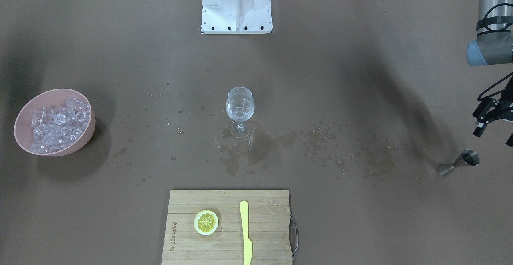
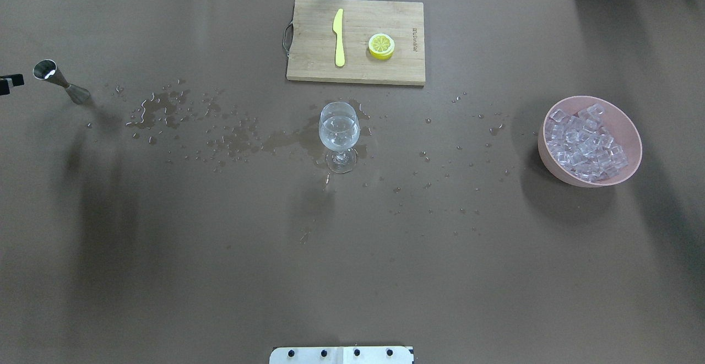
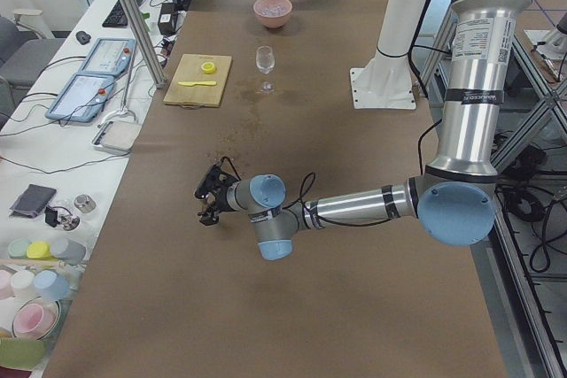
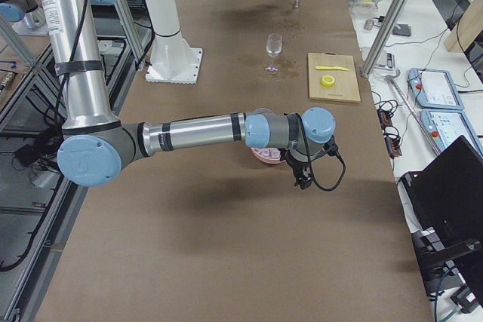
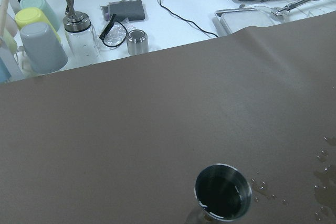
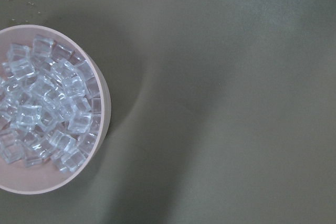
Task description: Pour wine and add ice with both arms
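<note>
The ice (image 6: 44, 108) lay heaped as many small clear cubes in a pink bowl (image 2: 553, 168) at the robot's right end of the table (image 1: 360, 76). The bowl was round and open upward, so it offered no long axis to align with. The cubes lay at all angles.

In the right wrist view the bowl sat at the left edge of the picture, cut off there, with bare table filling the rest. The right wrist was therefore offset to one side of the bowl, not centred over it. In the right side view the right end effector (image 4: 303, 181) hung pointing down just beside the bowl, which the forearm partly hid. Its fingers were parted, and no cube could be seen in them.

The wine (image 2: 339, 132), a small clear pool, was in the wine glass (image 1: 240, 128) standing upright mid-table, well apart from the bowl, with a wet spill (image 1: 320, 136) around it.

At the robot's far left end a steel jigger (image 1: 461, 163) stood upright and free. The left end effector (image 1: 493, 133) hovered near it, fingers seemingly spread and holding nothing.

Judged from this layout, the pour appeared done and the ice step fell to the right arm, by far the nearer. Its next move would call for a sideways shift over the bowl before any descent.
</note>
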### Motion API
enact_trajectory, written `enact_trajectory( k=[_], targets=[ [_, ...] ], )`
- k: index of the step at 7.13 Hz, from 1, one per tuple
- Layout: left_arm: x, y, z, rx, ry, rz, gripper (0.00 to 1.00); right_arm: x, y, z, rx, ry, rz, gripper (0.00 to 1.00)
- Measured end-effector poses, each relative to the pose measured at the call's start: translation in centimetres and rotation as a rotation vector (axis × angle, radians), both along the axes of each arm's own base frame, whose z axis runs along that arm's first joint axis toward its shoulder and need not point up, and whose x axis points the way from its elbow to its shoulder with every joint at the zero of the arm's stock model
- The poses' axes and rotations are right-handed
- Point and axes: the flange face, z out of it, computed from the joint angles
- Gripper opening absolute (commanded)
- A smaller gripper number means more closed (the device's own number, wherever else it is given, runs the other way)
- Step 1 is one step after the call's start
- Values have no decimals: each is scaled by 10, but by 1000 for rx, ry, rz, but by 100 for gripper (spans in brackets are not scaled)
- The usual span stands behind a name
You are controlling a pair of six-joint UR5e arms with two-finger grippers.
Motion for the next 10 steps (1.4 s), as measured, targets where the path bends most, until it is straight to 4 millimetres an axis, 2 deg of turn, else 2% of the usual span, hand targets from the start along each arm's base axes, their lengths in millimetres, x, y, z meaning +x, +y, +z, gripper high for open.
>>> enact_trajectory(
  k=[1, 4, 5, 7, 10],
  targets=[
    [11, -2, -4, 6, 35, -39, 97, 0, 0, 1, -1, 0, 0, 100],
    [63, 6, -13, 82, 47, -182, 97, 0, 0, 0, 0, 0, 0, 100],
    [74, 9, -11, 88, 41, -196, 97, 0, 0, 0, -1, 0, 0, 100],
    [81, 13, -8, 93, 23, -232, 97, 0, 0, -2, 2, 0, 1, 100],
    [115, 26, -3, 110, -11, -286, 95, 0, -1, -3, 6, -1, 1, 100]
  ],
)
